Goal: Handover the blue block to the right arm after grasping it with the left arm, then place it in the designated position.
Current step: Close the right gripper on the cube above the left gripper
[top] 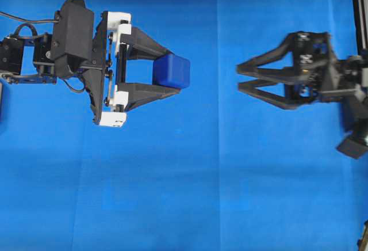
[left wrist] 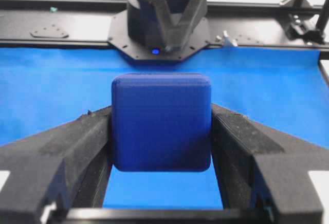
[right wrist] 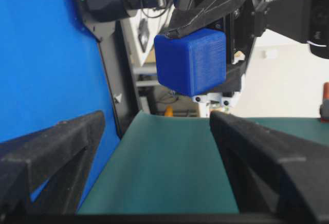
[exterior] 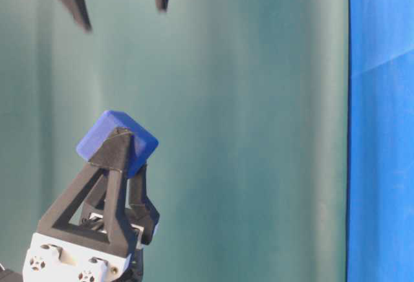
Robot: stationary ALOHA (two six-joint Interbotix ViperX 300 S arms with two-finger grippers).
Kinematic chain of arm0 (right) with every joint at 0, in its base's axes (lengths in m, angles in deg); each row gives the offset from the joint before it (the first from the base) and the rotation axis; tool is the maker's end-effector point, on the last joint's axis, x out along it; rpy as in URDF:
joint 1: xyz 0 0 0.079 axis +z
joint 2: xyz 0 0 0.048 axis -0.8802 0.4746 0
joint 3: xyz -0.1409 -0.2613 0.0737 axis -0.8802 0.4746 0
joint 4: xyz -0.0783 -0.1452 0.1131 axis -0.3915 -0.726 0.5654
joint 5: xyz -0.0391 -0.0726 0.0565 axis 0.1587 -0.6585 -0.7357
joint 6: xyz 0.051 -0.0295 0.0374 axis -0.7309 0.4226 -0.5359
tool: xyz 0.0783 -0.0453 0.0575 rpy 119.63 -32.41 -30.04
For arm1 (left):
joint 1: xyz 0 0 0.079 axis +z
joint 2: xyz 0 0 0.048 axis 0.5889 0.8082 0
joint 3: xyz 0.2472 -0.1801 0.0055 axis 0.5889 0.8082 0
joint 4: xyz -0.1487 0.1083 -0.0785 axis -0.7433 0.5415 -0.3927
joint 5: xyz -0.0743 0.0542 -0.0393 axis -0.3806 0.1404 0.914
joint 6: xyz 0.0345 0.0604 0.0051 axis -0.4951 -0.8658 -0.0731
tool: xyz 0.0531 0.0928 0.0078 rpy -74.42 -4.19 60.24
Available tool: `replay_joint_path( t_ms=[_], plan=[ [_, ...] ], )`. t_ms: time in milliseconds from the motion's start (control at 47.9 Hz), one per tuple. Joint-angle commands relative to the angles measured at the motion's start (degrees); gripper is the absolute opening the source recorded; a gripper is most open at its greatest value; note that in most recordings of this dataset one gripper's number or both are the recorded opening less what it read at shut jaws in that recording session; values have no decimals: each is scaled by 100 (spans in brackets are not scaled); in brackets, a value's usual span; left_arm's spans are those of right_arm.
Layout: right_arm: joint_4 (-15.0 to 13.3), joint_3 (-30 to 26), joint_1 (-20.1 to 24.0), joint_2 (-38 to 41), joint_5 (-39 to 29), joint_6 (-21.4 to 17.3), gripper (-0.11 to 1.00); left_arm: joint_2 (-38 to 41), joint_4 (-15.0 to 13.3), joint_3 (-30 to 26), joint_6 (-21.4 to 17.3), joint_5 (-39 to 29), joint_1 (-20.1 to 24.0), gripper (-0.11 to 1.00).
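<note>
Blue block held by the left arm, right arm facing it with jaws wide

Overhead, the left gripper (top: 167,72) clamps the blue block (top: 172,70) between its tips above the blue cloth (top: 190,176), well apart from the right gripper (top: 241,77), whose jaws are spread and hold nothing. Only the table-level view shows the block (exterior: 116,138) tilted on a corner against a green backdrop (exterior: 259,127); the right wrist view shows the block (right wrist: 191,59) ahead, beyond its own open fingers (right wrist: 56,147).

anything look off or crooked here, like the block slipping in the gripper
Nothing stands out. The blue block sits squarely between the left gripper's fingertips, held above the blue cloth. The right gripper faces it with jaws open, apart from the block.
</note>
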Motion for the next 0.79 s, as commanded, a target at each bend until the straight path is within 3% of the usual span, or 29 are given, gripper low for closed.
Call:
replay_joint_path(
  t_ms=[0,460,773],
  plan=[
    [0,-387,-35,272,53,-18,96,-79,0,-114,9,53,-18,49],
    [-9,-1573,-44,1626,193,-18,96,-70,0,-114,53,44,-35,49],
    [-9,-1951,-44,1995,202,-18,96,-79,-9,-114,53,44,-44,49]
  ],
)
